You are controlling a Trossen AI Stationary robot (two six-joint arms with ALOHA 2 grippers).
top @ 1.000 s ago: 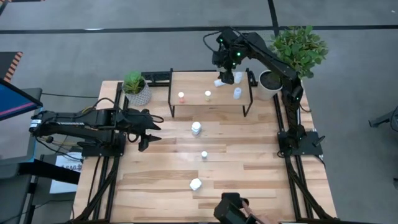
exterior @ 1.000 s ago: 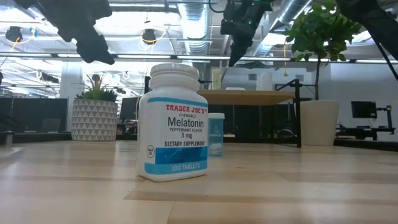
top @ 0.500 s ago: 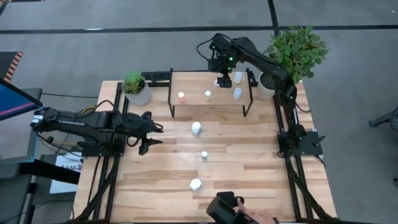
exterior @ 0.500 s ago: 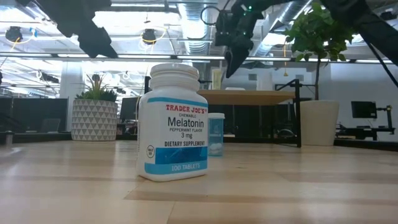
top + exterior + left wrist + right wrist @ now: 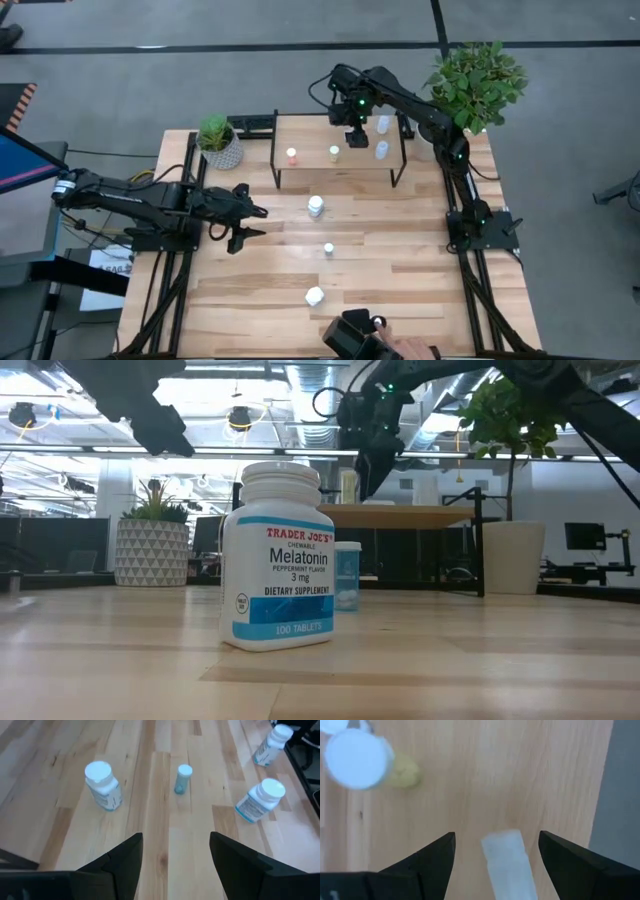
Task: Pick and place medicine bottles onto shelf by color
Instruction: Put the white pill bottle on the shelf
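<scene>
The shelf (image 5: 340,165) stands at the table's far middle. On it stand a white-capped reddish bottle (image 5: 292,155), a white-capped yellow one (image 5: 334,153) and two pale ones (image 5: 381,149). A pale bottle (image 5: 507,865) lies on its side on the shelf. My right gripper (image 5: 496,836) hangs open just above it, pointing down, a finger on either side and apart from it. On the table stand a white bottle (image 5: 316,206), a small pale-blue one (image 5: 328,248) and a white Melatonin bottle (image 5: 314,296). My left gripper (image 5: 252,225) hovers open left of them with nothing between its fingers.
A small potted plant (image 5: 218,145) stands left of the shelf and a tall one (image 5: 470,80) at its right end. A person's hand (image 5: 405,350) and a dark device (image 5: 355,335) are at the table's near edge. Bare wood lies between the bottles and the table's right edge.
My right gripper has come down over the shelf, rolling a little, until it stands over the lying bottle; its fingers stay open. My left gripper has swung slightly toward the table's right, toward the standing bottles. No bottle has moved.
</scene>
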